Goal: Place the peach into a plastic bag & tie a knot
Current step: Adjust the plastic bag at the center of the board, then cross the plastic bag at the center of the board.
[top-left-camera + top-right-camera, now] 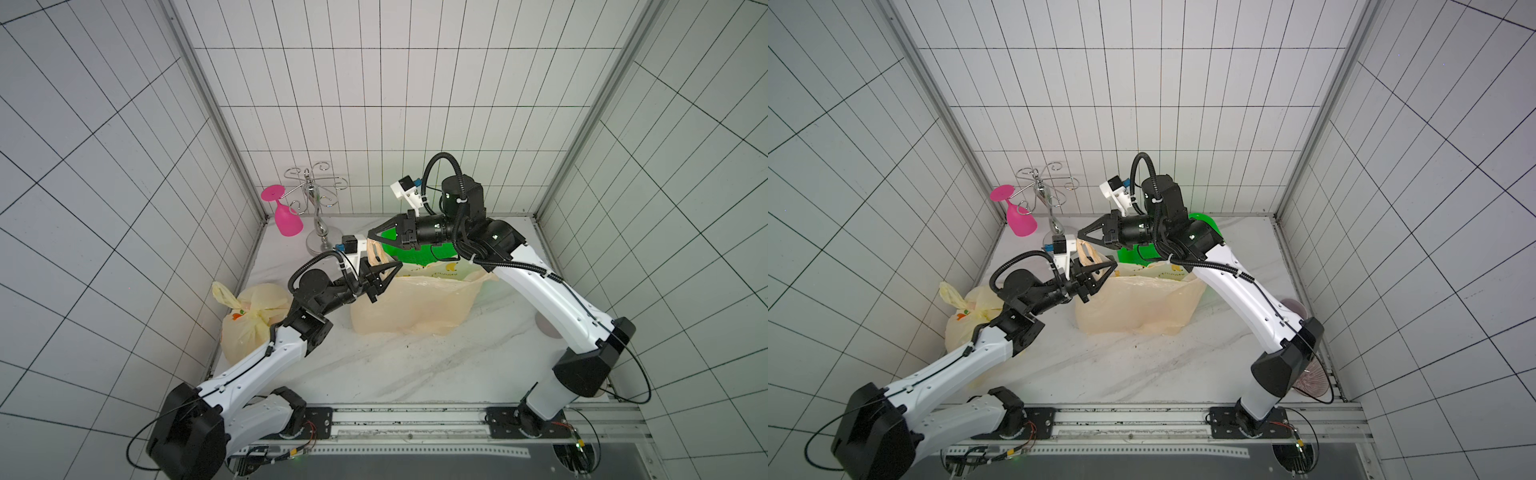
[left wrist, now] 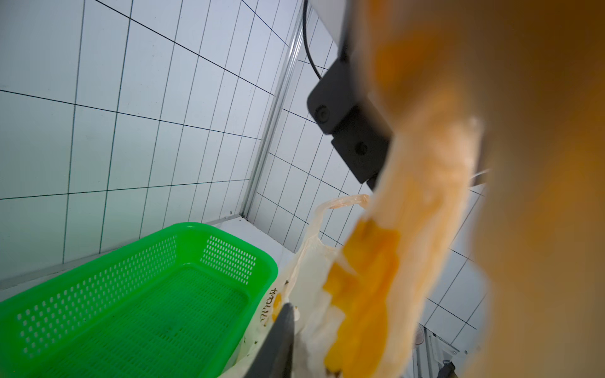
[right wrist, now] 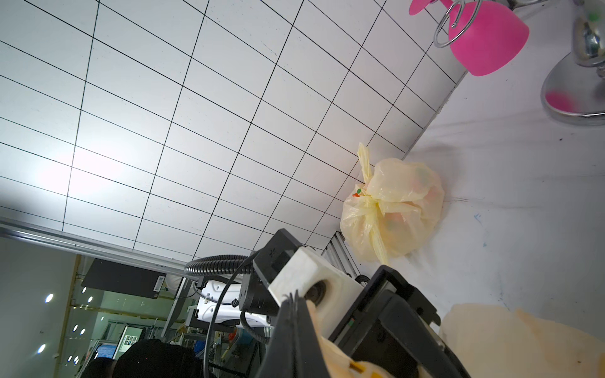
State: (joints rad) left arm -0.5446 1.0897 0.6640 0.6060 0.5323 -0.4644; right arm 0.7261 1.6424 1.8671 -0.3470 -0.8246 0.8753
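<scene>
The right gripper (image 1: 370,238) pinches a handle (image 1: 376,255) of the plastic bag (image 1: 415,305). The left gripper (image 1: 400,263), tips still apart, sits at its rim; whether on plastic, I can't tell.

The left wrist view is swamped: the plastic bag (image 2: 422,203) hangs right at the lens, a blurred orange smear, and the left gripper (image 1: 398,264) loses a finger behind it (grip impossible to judge). In both top views the green basket (image 1: 417,256) hides mostly behind the right arm (image 1: 532,282). The bag's contents can't be made out.
</scene>
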